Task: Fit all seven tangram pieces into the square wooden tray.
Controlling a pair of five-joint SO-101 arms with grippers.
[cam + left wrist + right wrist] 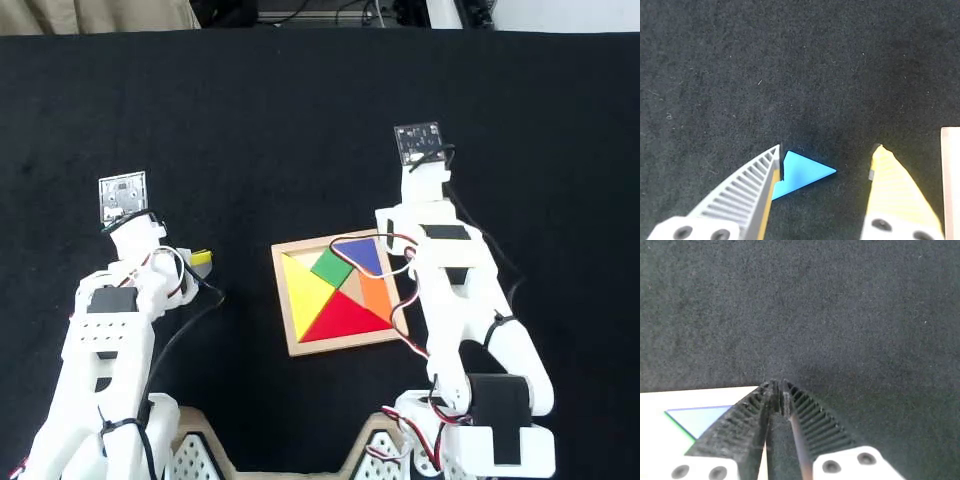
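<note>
— Start close in. Where does it stand?

— The wooden tray [282, 300] lies mid-table [300, 120]. A yellow triangle [305, 290], red triangle [345, 320], green square [332, 268], blue piece [362, 255] and orange piece [375, 295] are seated in it, with a bare patch of wood [350, 288] among them. Out at its 9 o'clock the left pincer [827, 150] gapes wide, gripping nothing. It straddles the light-blue triangle [801, 172], which lies flat, touching the white finger [750, 192] and well apart from the yellow finger [892, 187].

— How would that piece handle?

— Light, stiff, thin and smooth, I'd guess, so likelier to skid or tip than to lift. I'd pinch it low across two edges near its middle, never by a point.

— And farther off?

— The right pincer [777, 388] is closed tight on nothing, its tip just past the tray's rim, about 2 o'clock by my reckoning.

— Anything you can't make out?

— The right arm [455, 290] overhangs the tray's 3 o'clock edge, so I can't tell what sits beneath it. One corner of the light-blue triangle also tucks behind the white finger.
</note>
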